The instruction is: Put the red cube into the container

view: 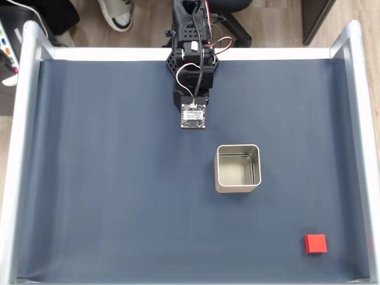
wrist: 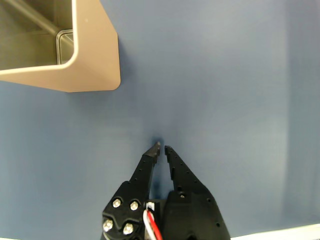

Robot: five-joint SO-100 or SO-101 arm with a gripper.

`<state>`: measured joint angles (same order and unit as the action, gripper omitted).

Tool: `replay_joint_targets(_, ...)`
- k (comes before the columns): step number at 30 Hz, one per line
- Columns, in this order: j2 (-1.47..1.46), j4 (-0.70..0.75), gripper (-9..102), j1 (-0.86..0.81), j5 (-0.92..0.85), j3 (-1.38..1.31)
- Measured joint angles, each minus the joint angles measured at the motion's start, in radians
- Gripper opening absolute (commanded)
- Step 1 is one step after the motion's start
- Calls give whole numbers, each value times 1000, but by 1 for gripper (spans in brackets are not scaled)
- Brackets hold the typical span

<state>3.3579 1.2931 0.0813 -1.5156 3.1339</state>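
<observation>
While the arm (view: 193, 71) sits folded at the far edge of the table (view: 107, 190), the container (view: 237, 168) stands upright on the dark blue mat, open side up, nothing inside it. Landmark = container. In the fixed view the red cube (view: 316, 243) lies well apart from the container, below and to the right of it, flat on the mat near the lower right corner, touching nothing. Arm base is above and slightly left of the container in that view, with a small circuit board (view: 193, 115) on its wrist just above-left of the container rim, not touching it. Red and white wires (view: 221, 44) loop off the arm's top.

Wrist view: pincer (wrist: 161, 148) enters from the bottom edge, black fingers (wrist: 145, 170) nearly together, only a thin slit between the tips, gripping nothing. Tips point at bare mat. Container corner (wrist: 95, 55) fills the upper left here, up and left of the pincer, clear gap between them. Shiny inner wall visible, interior looks bare.

Silver rails (view: 24, 148) frame the table left and right of the container in the fixed view. Beyond the top rail, a shoe (view: 116, 13) on wood floor, far up-left of the container.
</observation>
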Motion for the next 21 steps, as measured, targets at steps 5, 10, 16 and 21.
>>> replay_joint_targets(5, 0, 3, 0, -3, -34, 0)
replay_joint_targets(10, 0, 3, 0, -3, -37, 0)
replay_joint_targets(16, 0, 3, 0, -3, -38, 0)
replay_joint_targets(21, -2, -43, 0, -3, -51, 0)
